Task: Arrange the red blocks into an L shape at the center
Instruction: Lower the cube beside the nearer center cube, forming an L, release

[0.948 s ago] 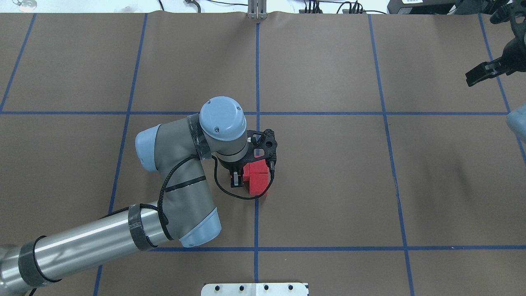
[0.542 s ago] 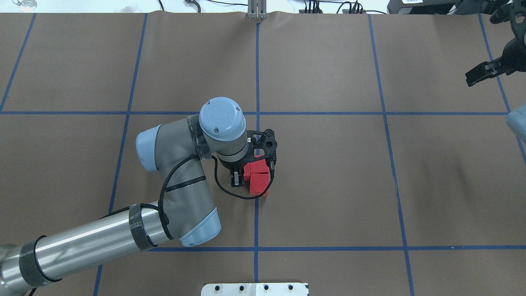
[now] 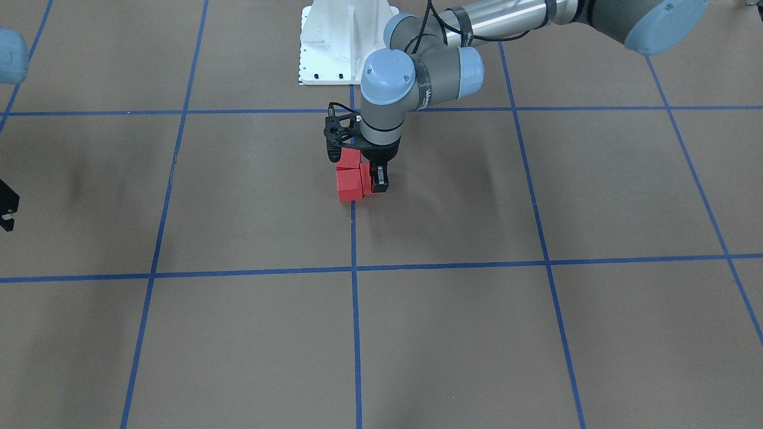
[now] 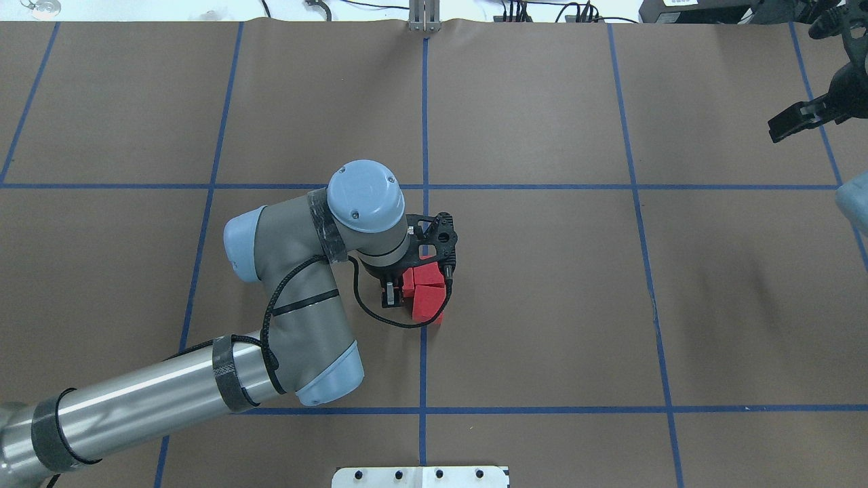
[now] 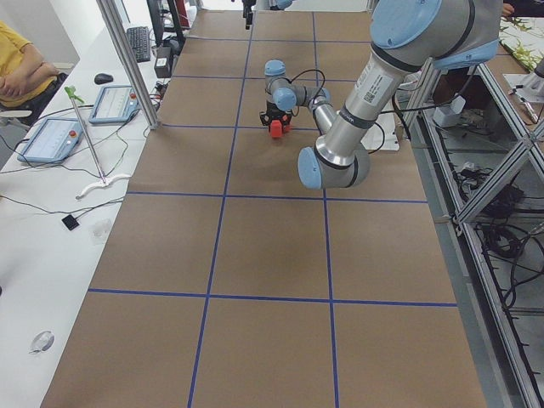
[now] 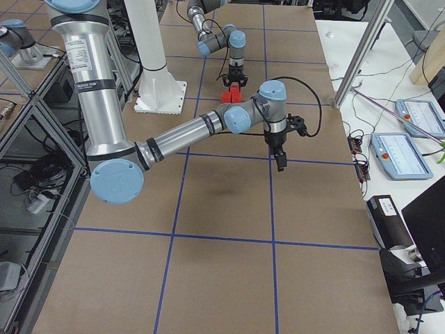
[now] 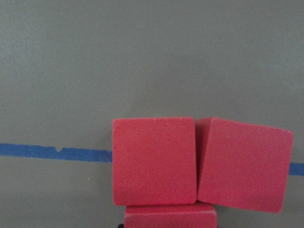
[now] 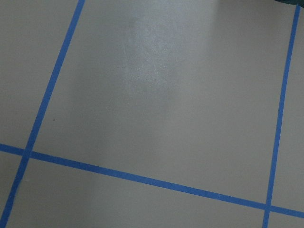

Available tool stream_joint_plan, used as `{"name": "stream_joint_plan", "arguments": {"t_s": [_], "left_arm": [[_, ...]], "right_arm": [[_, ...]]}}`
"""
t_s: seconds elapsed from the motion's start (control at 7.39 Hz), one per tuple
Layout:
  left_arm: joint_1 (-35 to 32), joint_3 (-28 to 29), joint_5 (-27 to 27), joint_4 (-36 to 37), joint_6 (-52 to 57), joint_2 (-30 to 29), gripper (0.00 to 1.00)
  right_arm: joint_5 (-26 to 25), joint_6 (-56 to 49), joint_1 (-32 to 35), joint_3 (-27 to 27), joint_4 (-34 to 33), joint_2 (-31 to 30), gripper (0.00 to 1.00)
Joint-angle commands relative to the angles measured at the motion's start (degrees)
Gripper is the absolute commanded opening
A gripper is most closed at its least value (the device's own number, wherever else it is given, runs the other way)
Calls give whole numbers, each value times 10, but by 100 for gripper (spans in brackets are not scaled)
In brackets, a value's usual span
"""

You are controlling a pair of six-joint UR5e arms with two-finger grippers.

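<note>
Three red blocks (image 4: 428,301) sit bunched together on the middle vertical blue line (image 4: 424,366), a little on the near side of the table's middle. In the left wrist view two blocks (image 7: 154,161) lie side by side across the line. The third block (image 7: 170,216) touches them from below and sits between the jaws. My left gripper (image 4: 399,288) points straight down, shut on that third block (image 3: 366,177), which rests on the table. My right gripper (image 4: 786,127) hovers far off at the right edge; it is open and holds nothing.
The brown table is crossed by blue grid lines (image 3: 351,268). The white robot base (image 4: 420,476) sits at the near edge. My left forearm (image 4: 156,400) crosses the near left squares. Cables and gear lie beyond the far edge (image 4: 515,10).
Almost nothing: my left wrist has shifted by a hair. The blocks and my right arm stay where they were.
</note>
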Motion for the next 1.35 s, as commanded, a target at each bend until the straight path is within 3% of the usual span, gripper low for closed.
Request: {"name": "stream_joint_plan", "arguments": {"t_s": [0.0,0.27,0.54,0.68,1.22], "left_arm": [[0,1,0,0,0,1,63],[0,2,1,1,-3,1,75],[0,3,0,-2,-2,2,95],[-1,1,0,-2,-4,2,99],[-10,-31,-3,5,0,3,100]], "right_arm": [[0,0,0,0,0,0,100],[0,0,0,0,0,0,100],[0,-1,0,0,0,0,100],[0,0,0,0,0,0,100],[0,0,0,0,0,0,100]]}}
